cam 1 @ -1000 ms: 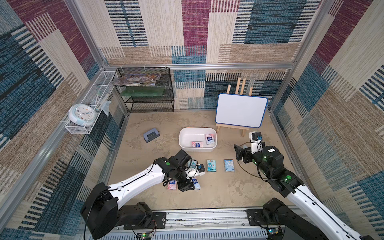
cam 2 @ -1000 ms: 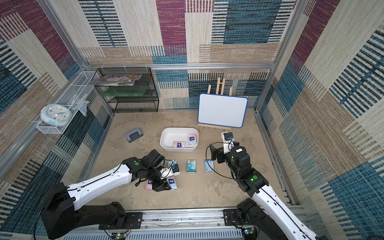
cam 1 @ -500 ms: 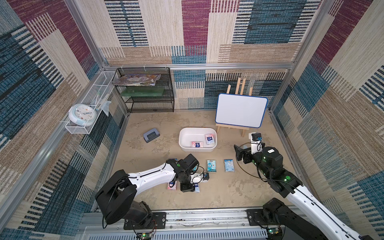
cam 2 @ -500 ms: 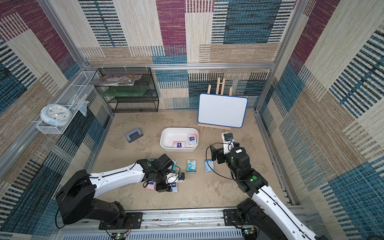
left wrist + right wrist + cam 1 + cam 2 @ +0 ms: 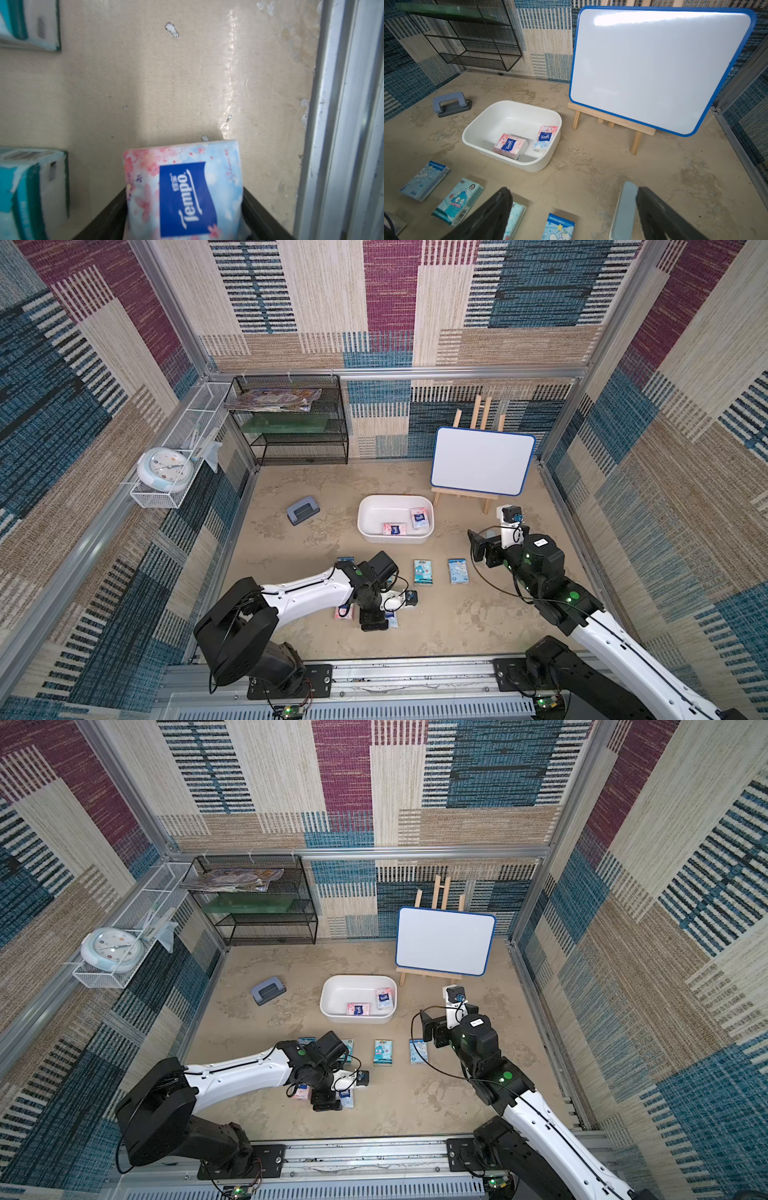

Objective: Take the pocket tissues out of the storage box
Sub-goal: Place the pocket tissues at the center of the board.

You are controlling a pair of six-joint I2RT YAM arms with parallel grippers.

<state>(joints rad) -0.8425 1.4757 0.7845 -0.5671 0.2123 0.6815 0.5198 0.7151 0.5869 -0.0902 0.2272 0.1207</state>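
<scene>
The white storage box (image 5: 365, 506) (image 5: 471, 128) stands mid-table with two pocket tissues in it, a pink one (image 5: 394, 529) (image 5: 509, 146) and a paler one (image 5: 418, 517) (image 5: 546, 136). Teal packets (image 5: 423, 572) (image 5: 458, 571) lie in front of it, with another (image 5: 345, 560) behind my left arm. My left gripper (image 5: 374, 620) is low at the table's front. A pink-and-blue packet (image 5: 180, 187) lies between its spread jaws, beside a pink packet (image 5: 344, 612). My right gripper (image 5: 486, 549) (image 5: 573, 199) hovers open and empty to the right of the teal packets.
A grey-blue hole punch (image 5: 302, 513) lies left of the box. A whiteboard on a wooden easel (image 5: 482, 460) stands behind it on the right. A black mesh shelf (image 5: 291, 427) fills the back left corner. A metal rail (image 5: 342, 124) runs close to the left gripper.
My left gripper has dropped to the table near the front with the pink-and-blue packet. Its jaws have spread apart. The right arm has not moved.
</scene>
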